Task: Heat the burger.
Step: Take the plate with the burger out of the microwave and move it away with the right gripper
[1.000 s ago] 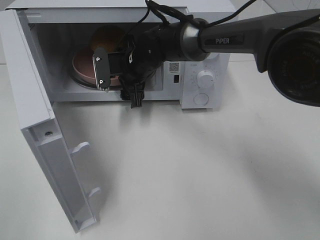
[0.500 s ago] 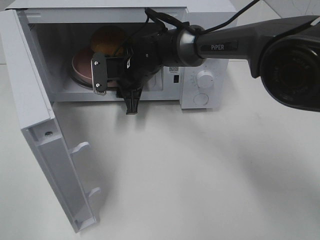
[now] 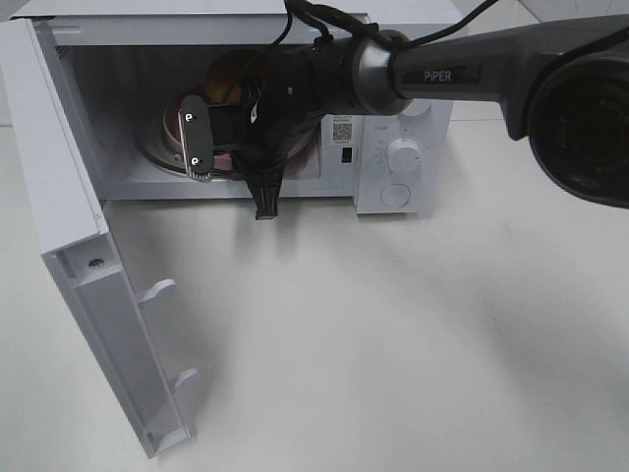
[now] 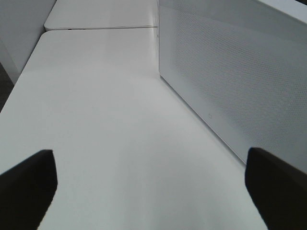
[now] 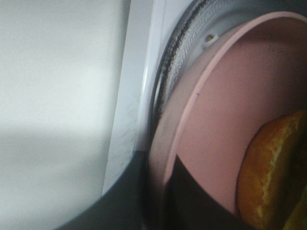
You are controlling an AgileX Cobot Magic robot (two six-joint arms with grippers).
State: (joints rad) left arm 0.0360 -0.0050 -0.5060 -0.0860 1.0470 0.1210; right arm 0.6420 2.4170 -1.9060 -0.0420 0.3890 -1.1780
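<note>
1. Burger (image 3: pixel 228 77) sits on the pink plate (image 5: pixel 216 129) inside the microwave (image 3: pixel 393 147), toward the back of the cavity; only part of its bun shows behind the right arm.
2. The right gripper (image 3: pixel 243 165) reaches in through the microwave's open front, its jaws drawn close together at the plate's near rim. In the right wrist view the rim runs between the dark fingers, so it appears pinched on the plate, though the contact itself is not sharp enough to be sure.
3. From that gripper the burger lies further into the microwave, across the plate, so any push or pull on the rim carries the burger with it.
4. The left gripper (image 4: pixel 144 191) hangs outside, beside the microwave's perforated side wall, jaws spread wide and holding nothing.
5. The microwave door (image 3: pixel 108 305) stands swung open on the left side; the left arm looks the nearer one to it, and closing the door likely needs the right arm clear of the cavity first.
</note>
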